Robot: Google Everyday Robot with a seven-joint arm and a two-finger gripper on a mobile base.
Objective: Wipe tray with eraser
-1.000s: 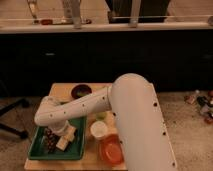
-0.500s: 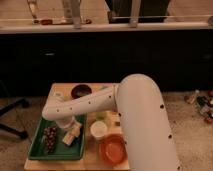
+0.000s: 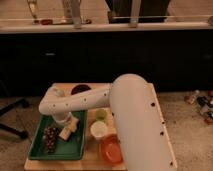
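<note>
Camera view looks down on a wooden counter (image 3: 150, 95) in the lower half of the frame, with a dark cabinet front behind it. At lower left lies the tray (image 3: 41, 144), green, shallow and rectangular with a raised rim, its long side running away from the viewer. A cluster of dark grapes (image 3: 49, 139) sits on its floor. Just right of them, toward the tray's upper right part, the eraser (image 3: 67, 131) shows as a small pale cream block resting on the tray floor. The gripper (image 3: 66, 121) hangs directly over it at the end of the white arm (image 3: 80, 101), which reaches in from the right; the fingers appear clamped on the eraser, with the block pressed down against the green surface.

The wiping stroke itself seems to be in hand. The next move likely calls for sliding the block across the bare floor with steady downward pressure, steering clear of the grapes.

Right of the tray stand a white cup (image 3: 98, 129) and a round orange bowl (image 3: 111, 149); a dark bowl (image 3: 80, 90) sits farther back.
</note>
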